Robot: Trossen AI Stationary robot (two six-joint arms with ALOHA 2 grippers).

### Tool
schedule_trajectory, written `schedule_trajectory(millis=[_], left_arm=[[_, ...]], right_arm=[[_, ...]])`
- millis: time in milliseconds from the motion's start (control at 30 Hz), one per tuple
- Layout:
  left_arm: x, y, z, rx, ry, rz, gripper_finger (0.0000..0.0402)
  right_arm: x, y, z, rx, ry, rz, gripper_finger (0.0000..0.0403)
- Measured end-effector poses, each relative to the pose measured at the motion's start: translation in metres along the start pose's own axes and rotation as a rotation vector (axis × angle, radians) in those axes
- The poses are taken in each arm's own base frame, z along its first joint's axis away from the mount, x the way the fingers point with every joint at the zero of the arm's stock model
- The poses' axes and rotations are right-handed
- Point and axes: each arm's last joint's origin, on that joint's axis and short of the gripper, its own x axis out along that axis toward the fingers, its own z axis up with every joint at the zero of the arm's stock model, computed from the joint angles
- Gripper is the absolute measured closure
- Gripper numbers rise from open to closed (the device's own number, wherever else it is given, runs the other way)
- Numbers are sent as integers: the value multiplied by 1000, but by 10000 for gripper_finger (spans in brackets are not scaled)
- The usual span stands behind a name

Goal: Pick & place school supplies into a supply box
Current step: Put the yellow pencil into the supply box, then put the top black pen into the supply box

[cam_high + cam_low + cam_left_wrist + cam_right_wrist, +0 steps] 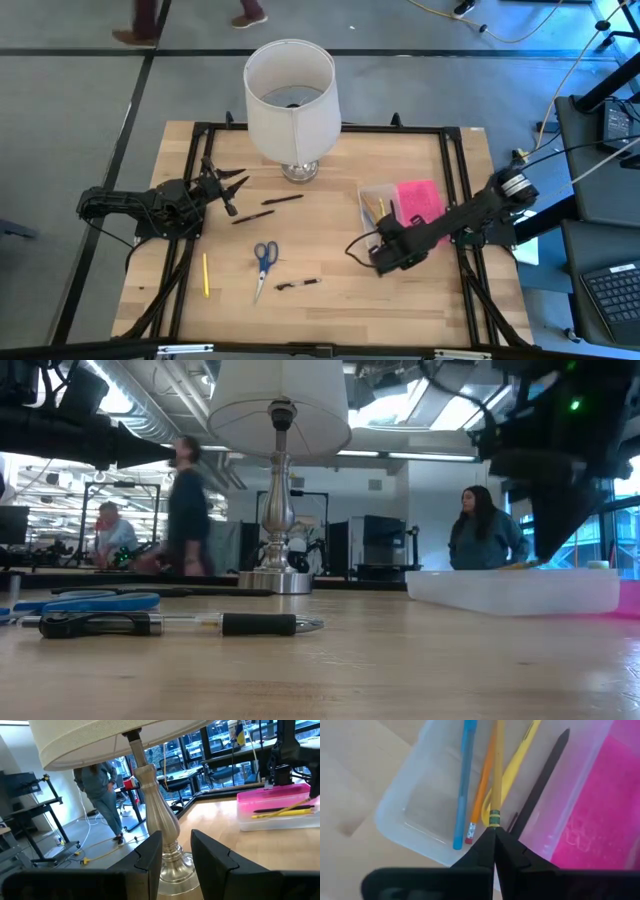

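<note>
The left gripper (236, 186) is seen at the table's left, partly open and empty, near the white lamp (291, 100). A yellow pencil (206, 274), blue-handled scissors (264, 258) and three dark pens (298, 284) are left on the wood. At the right, the right gripper (494, 831) is closed on a pencil (497, 775) over the clear box (372, 200), beside its pink lid (420, 199); a blue pen (463, 785) lies inside.

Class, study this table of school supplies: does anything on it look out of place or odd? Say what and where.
The white lamp at the table's far edge stands out: it is no school supply. Otherwise scissors, a yellow pencil and dark pens lie loose, outside the supply box.
</note>
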Motion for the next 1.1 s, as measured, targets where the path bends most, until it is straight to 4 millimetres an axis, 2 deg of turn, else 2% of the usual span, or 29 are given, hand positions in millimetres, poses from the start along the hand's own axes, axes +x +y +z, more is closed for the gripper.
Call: schedule_trajectory(millis=[167, 300, 533, 733, 900, 1000, 1100], left_arm=[[0, 0, 0, 0, 0, 0, 304], [0, 0, 0, 0, 0, 0, 304], [0, 0, 0, 0, 0, 0, 304], [0, 0, 0, -2, -2, 1, 304], [0, 0, 0, -46, -4, 1, 304], [0, 0, 1, -86, -4, 1, 304], [0, 0, 1, -121, -4, 1, 304]], right_arm=[[17, 9, 0, 5, 29, -32, 395], [21, 11, -1, -23, 36, -45, 386], [15, 7, 1, -49, 33, -28, 322], [-7, -3, 9, -57, 30, -21, 258], [-37, -17, 20, -156, -19, -2, 248], [-45, -22, 24, -138, -106, 14, 248], [-48, -29, 26, -187, -114, 30, 247]])
